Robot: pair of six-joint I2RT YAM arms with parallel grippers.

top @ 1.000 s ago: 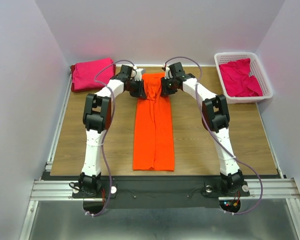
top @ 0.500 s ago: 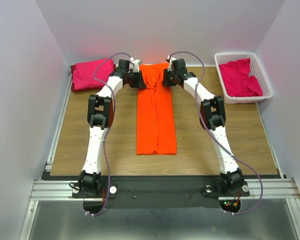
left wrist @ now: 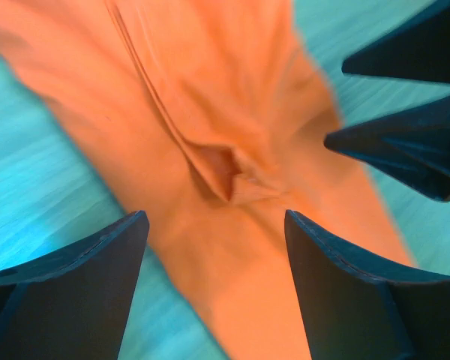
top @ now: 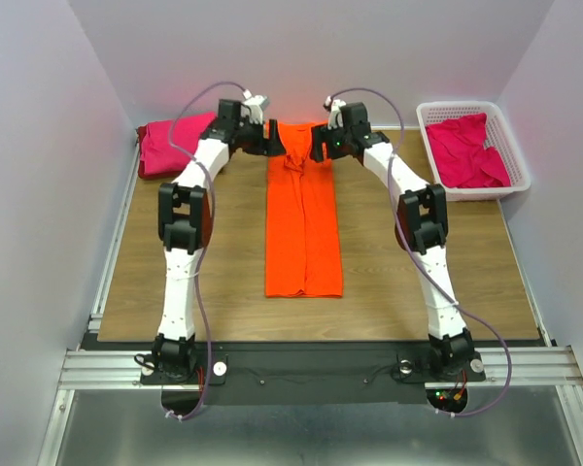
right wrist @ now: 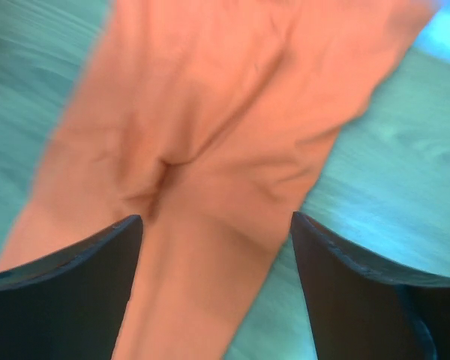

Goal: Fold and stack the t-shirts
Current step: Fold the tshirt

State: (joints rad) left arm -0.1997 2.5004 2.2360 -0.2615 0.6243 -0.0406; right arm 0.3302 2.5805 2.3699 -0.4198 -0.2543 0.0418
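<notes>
Orange shirt (top: 303,228) lies folded long on the counter (top: 235,262), soft and limp. Your left pincer (left wrist: 214,217) and right pincer (right wrist: 216,219) hang open over its far end; you have just let go there and are lifting away.

The overhead view was bright and evenly lit from above, sharp across the tabletop (top: 233,252), with only faint, soft shadows beside the arms. The orange t-shirt (top: 303,233) threw a reddish glow onto the back wall (top: 301,58) just above it. Both wrist views were blurred and smeared. There the wood around the t-shirt was tinted teal, and the dark fingers (left wrist: 75,300) were soft, featureless silhouettes.
</notes>
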